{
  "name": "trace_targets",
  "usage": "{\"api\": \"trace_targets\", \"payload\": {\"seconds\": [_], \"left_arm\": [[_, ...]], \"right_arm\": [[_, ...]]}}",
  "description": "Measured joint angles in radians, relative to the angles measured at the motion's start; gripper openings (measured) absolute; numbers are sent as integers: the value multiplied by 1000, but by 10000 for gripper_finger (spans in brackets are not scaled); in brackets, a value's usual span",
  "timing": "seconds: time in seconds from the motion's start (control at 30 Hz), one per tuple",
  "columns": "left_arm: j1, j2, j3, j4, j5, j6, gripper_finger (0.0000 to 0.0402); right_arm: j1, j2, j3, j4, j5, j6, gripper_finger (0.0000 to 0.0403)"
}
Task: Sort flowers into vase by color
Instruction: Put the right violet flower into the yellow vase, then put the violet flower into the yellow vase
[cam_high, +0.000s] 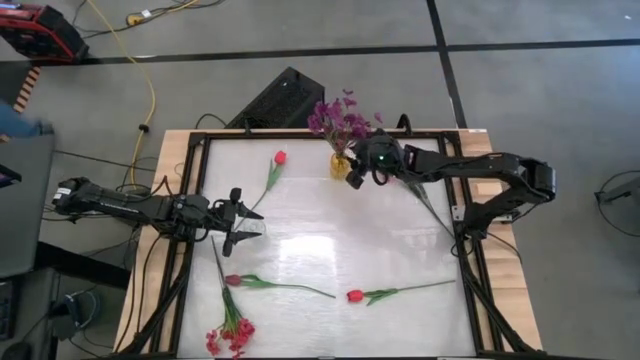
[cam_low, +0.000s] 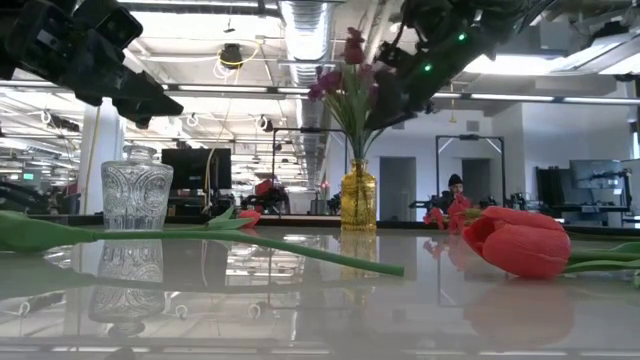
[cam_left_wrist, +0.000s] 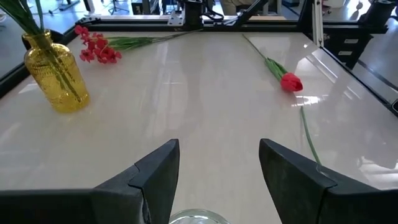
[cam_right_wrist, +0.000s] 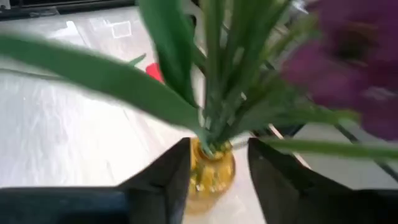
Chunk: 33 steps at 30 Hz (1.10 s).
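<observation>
No readable text, label, brand, number or sign is found on any object, on the table or in the room behind

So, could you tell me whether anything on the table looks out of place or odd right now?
Nothing looks spilled or broken. The yellow vase stands upright with purple flowers in it, and the clear glass vase is upright but empty. Red tulips and pink-red clusters lie unsorted on the table.
</observation>
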Motion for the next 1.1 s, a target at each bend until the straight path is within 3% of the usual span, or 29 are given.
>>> {"api": "trace_targets", "payload": {"seconds": [0.13,0.27,0.4,0.5,0.57,0.73,0.87,1.1], "left_arm": [[0,0,55,-69,14,-10,210],[0,0,161,-297,103,-81,210],[-22,0,226,-481,222,-176,210],[-89,1,227,-498,334,-220,210],[-152,5,227,-480,354,-245,210],[-309,71,228,-437,197,-299,210],[-403,199,227,-358,104,-301,210],[-440,385,228,-205,22,-220,210]], "right_arm": [[-1,-67,27,-159,-77,64,228],[20,-107,81,-344,-291,163,250],[104,-113,83,-375,-467,182,250],[202,-97,83,-372,-494,183,246],[267,-86,82,-365,-494,181,244],[405,-68,82,-295,-484,181,240],[502,-44,81,-195,-400,180,240],[586,135,84,108,-380,198,240]]}}
